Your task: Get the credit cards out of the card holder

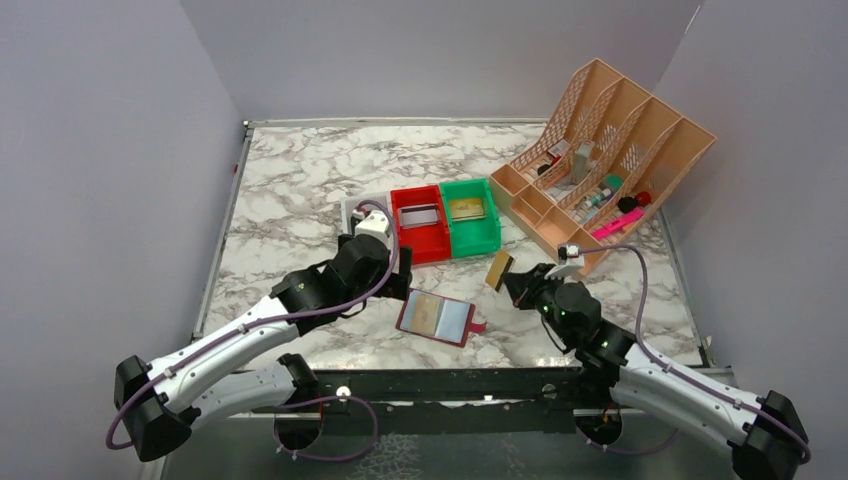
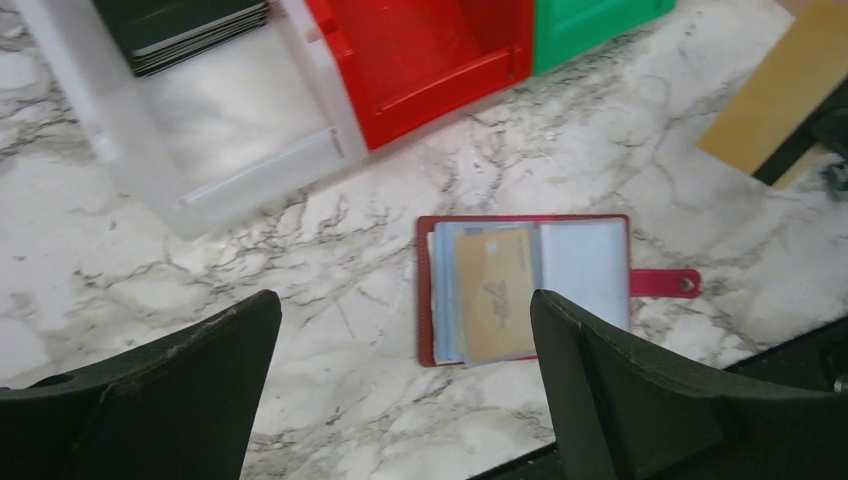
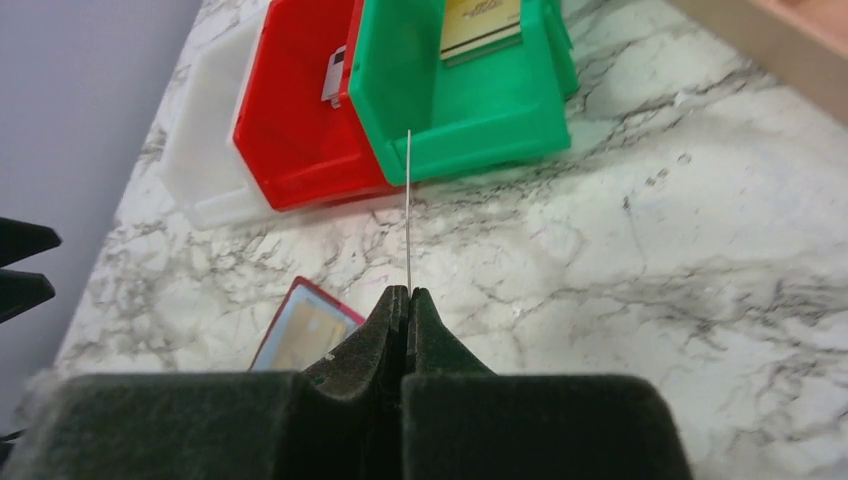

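Gold card pinched edge-on in fully closed right gripper, long axis pointing up-frame at green bin just ahead; left gripper wide open, empty, above card holder at lower centre.

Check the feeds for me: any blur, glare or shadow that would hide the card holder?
Top external: even light, soft shadows, card holder sharp. Left wrist: card holder clear, no glare; the white bin looks pale and soft. Right wrist: the right gripper fills the foreground, slightly soft; its card shows only edge-on.
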Controlling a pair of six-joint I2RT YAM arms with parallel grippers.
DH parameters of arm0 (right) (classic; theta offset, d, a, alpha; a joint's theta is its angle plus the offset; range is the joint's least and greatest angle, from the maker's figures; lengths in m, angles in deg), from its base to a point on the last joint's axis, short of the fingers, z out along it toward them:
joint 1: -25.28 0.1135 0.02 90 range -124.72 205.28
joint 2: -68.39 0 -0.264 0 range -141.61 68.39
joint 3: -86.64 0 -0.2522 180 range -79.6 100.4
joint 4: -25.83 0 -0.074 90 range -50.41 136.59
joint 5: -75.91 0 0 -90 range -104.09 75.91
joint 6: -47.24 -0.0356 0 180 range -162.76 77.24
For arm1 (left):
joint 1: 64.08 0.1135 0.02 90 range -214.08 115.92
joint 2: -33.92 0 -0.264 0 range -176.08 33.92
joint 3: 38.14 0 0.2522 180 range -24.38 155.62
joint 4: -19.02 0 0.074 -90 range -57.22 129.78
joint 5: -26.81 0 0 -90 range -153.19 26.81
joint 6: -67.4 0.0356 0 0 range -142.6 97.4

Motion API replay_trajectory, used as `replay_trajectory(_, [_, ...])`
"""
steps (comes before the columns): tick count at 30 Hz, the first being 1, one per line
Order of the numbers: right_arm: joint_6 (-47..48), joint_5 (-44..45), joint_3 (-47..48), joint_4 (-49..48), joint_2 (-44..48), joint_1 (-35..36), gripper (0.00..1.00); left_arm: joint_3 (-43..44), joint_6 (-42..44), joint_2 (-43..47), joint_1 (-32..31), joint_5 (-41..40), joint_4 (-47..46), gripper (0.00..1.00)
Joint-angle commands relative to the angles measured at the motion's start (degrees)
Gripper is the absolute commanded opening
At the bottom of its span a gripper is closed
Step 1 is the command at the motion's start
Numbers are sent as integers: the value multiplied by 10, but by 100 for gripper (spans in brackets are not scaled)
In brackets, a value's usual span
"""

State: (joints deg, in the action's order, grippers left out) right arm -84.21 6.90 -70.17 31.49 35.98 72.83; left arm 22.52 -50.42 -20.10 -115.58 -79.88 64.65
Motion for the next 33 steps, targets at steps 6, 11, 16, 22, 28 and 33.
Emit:
replay_trajectory(6, [213,70,87,-88,-138,1,1,-43,-1,16,-3,-131,33,99])
replay_trajectory(11, [314,-13,143,-140,-231,-6,1,-36,9,16,-2,-150,50,99])
replay_trajectory(16, [352,-64,213,-158,-336,-45,1,-46,-9,22,9,-156,43,99])
replay_trajectory(22, [425,-4,275,-222,-434,-65,1,-45,-12,17,35,-154,45,99])
replay_trajectory(28, [501,-3,355,-216,-531,-68,1,-41,-5,33,57,-157,48,99])
replay_trajectory(33, [538,-25,377,-241,-578,-90,1,-45,-9,66,64,-167,47,99])
